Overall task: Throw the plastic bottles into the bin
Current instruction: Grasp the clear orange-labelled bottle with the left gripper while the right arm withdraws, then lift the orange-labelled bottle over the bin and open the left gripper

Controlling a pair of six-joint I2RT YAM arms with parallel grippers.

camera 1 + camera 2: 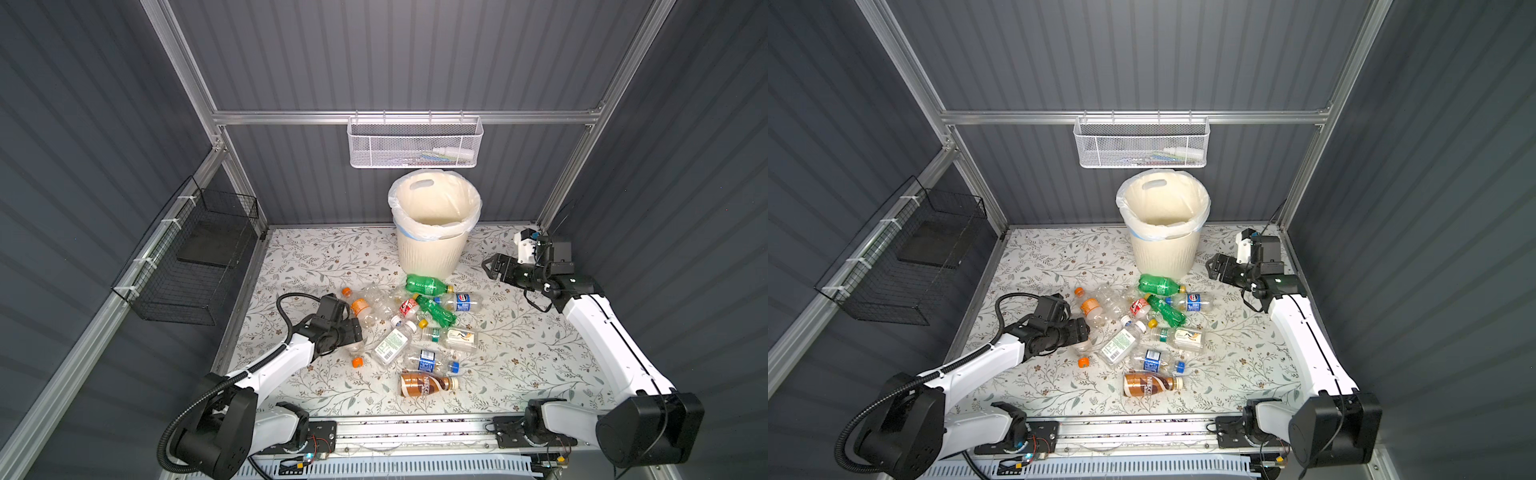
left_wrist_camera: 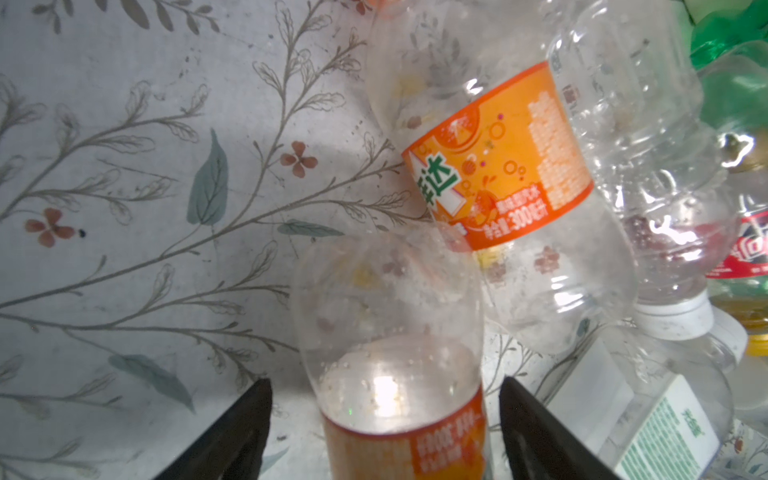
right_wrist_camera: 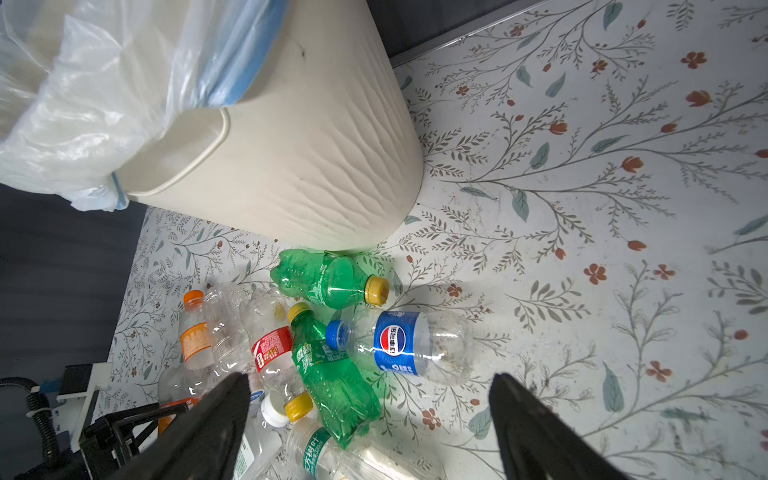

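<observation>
Bin: we find the bin [image 1: 432, 249] at the back of the table [image 1: 540, 365], near the middle, below the mesh basket [image 1: 415, 143] that hangs on the rear rail.
Side basket: we see the wire basket [image 1: 187, 266] on the left wall, off the table.
Heap: the plastic bottles [image 1: 415, 328] lie before the bin, mid-table, several overlapping.
Heap ends: we put the rearmost bottle [image 1: 426, 284] just before the bin's foot and the frontmost bottle [image 1: 428, 384] towards the front edge.
Left side: the left gripper [image 1: 355, 332] sits at the heap's left edge, one bottle [image 2: 390, 332] between its jaws, clear of both.
Right side: we see the right gripper [image 1: 490, 268] just right of the bin, behind the heap.
</observation>
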